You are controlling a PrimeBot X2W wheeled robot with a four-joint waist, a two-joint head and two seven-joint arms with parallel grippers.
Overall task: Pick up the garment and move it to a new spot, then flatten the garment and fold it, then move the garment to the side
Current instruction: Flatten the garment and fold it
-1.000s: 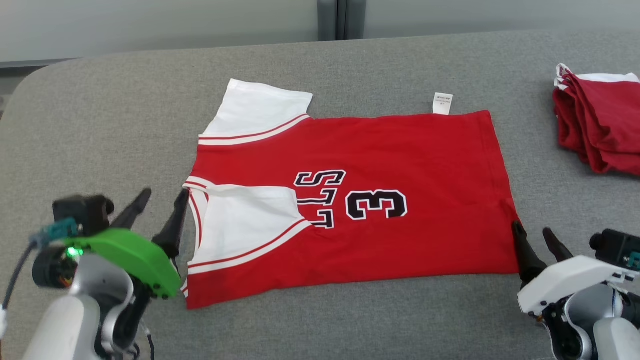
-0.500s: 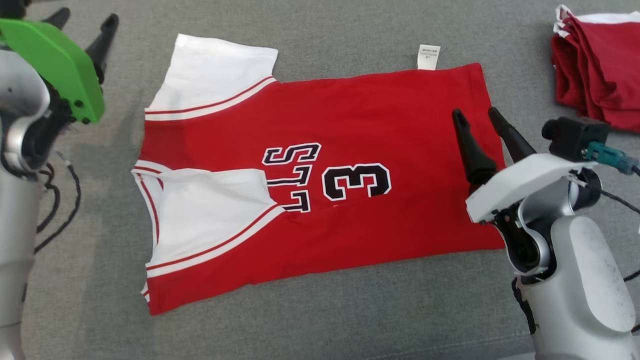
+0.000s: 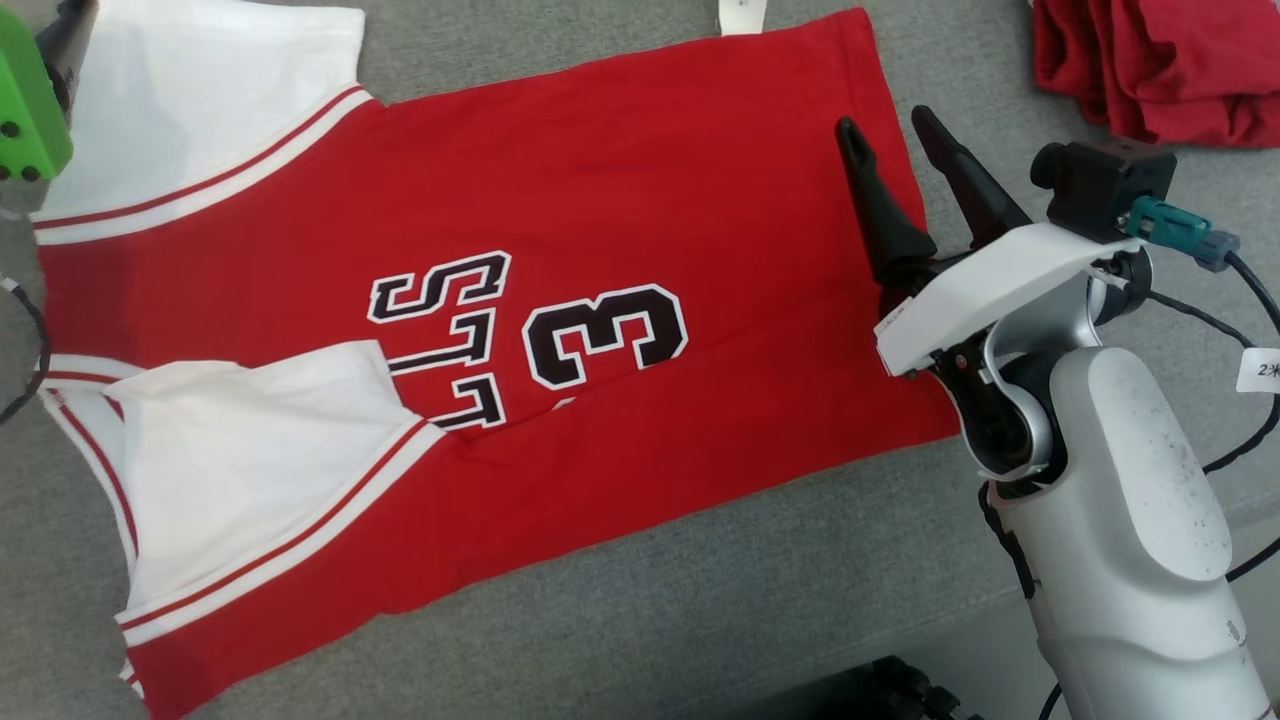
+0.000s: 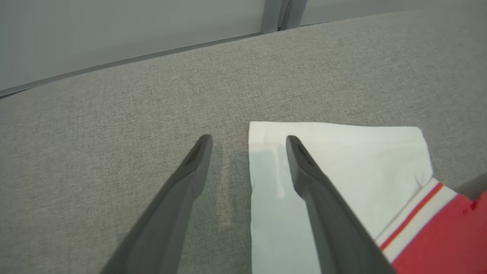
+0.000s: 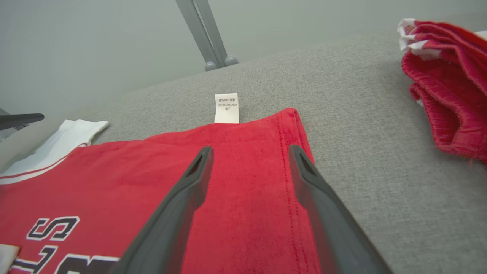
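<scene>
Grey woven fabric covers the bench [image 3: 650,620], and the garment [image 3: 620,180], a red jersey with white sleeves and a black "3", lies spread flat across it. The near sleeve [image 3: 250,450] is already turned in over the chest. A heap of other red clothing [image 3: 1150,70] sits well apart at the far right.

The right hand [image 3: 885,120] hovers over the hem with its fingers spread and empty. The left hand [image 4: 248,139], equally wide and empty, straddles the edge of the far sleeve [image 4: 342,167]. A small white label [image 5: 226,107] pokes out beyond the far side edge (near the hem corner).

Flattening looks finished and folding barely begun. The main folds and the move aside appear to remain.
</scene>
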